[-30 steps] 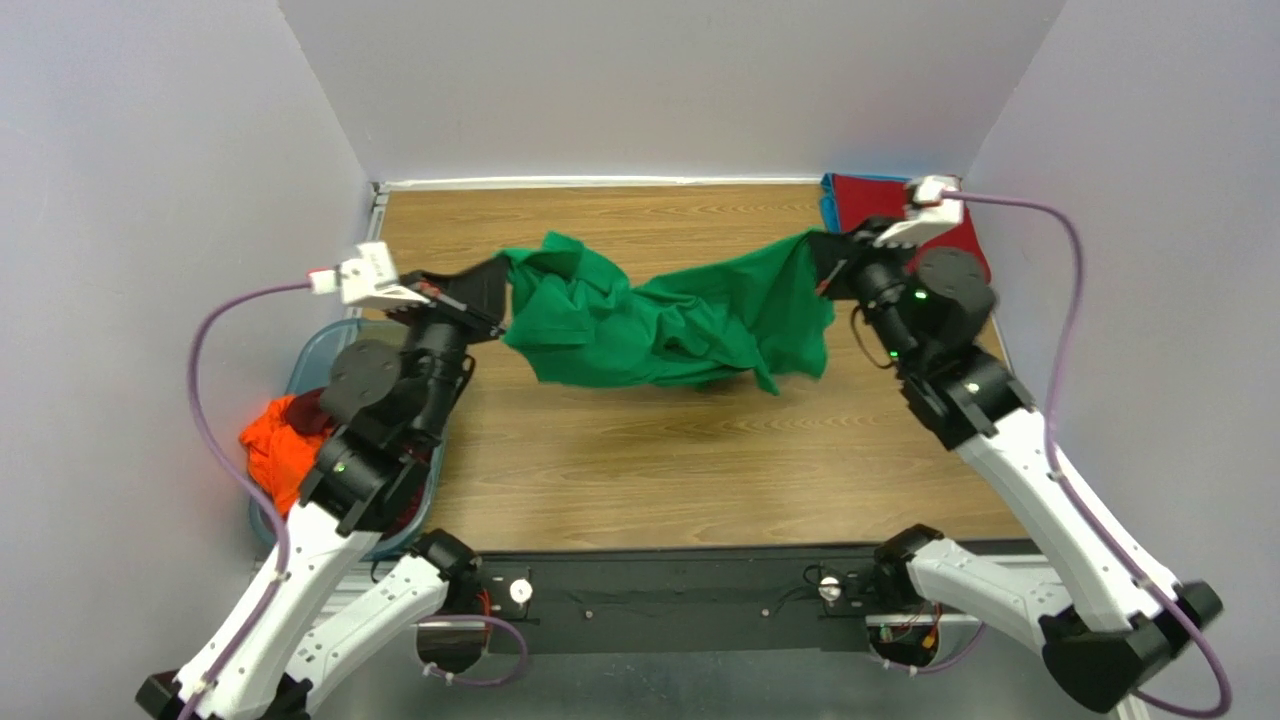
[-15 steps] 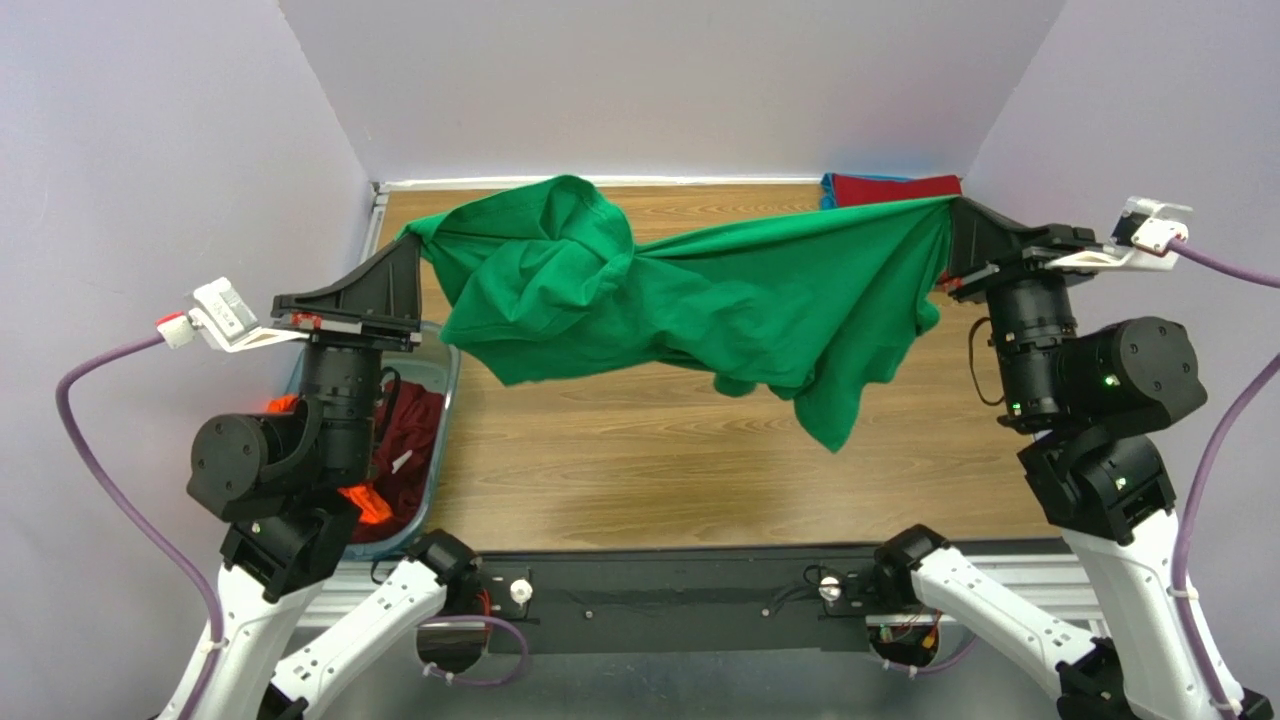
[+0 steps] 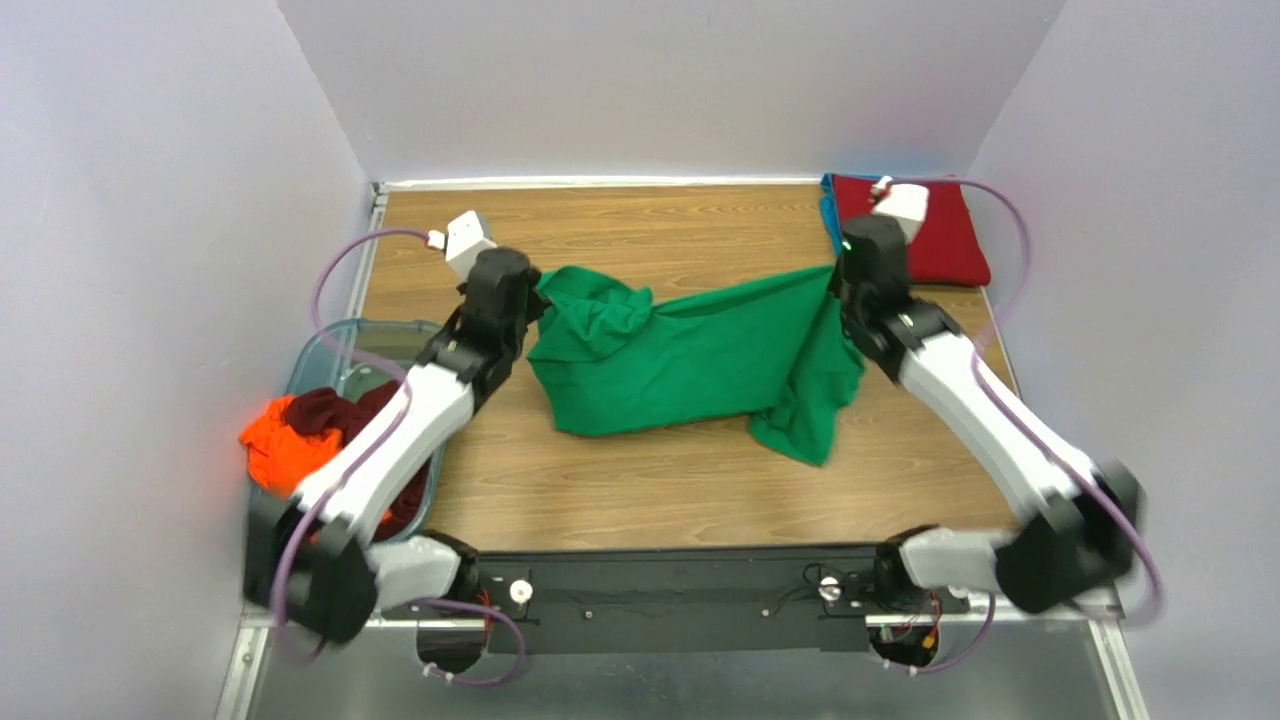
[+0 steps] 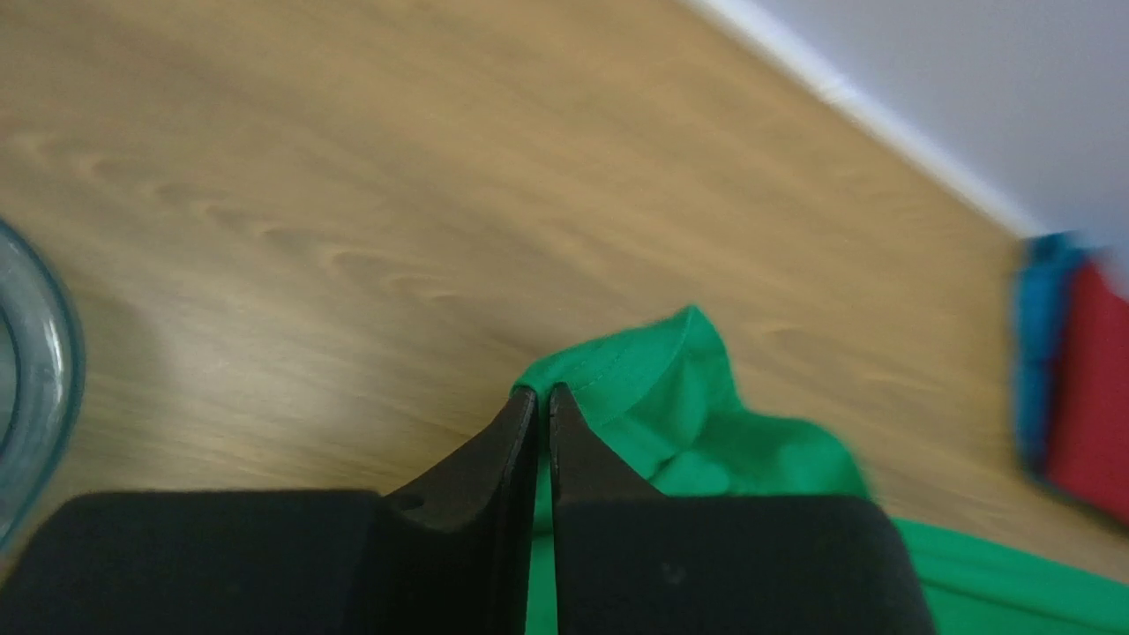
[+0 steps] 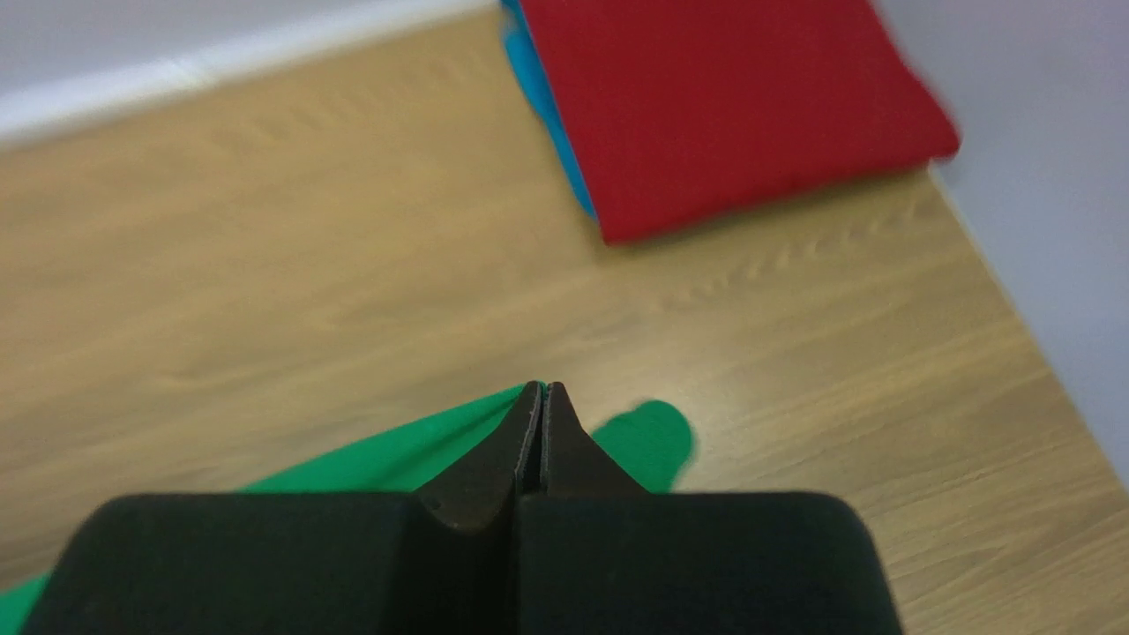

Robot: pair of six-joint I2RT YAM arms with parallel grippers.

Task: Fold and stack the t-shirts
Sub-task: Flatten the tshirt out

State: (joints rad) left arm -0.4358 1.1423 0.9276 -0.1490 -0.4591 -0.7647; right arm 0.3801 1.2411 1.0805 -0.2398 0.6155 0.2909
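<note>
Wooden counter (image 3: 646, 480): walled on three sides, arm bases at the near edge.

Green t-shirt (image 3: 691, 360): stretched across mid-counter between the two arms, crumpled and bunched towards the left end, with one loose flap trailing towards the near right. How much of it rested on the wood could not be told from above.

Tub (image 3: 319, 360): translucent bluish, at the left edge of the counter, beside the left arm.

Red t-shirt (image 3: 939, 225): folded, in the far right corner, lying on a teal-blue t-shirt (image 5: 543, 93) (only its edge visible).

Orange t-shirt (image 3: 278, 443) and maroon t-shirt (image 3: 338, 413): heaped in the tub, orange spilling over the left rim.

Left tool (image 4: 541, 404): fingers pinched together on the left edge of the green t-shirt, low over the wood.

Right tool (image 5: 541, 397): fingers clamped on the shirt's right edge, near the folded stack.
</note>
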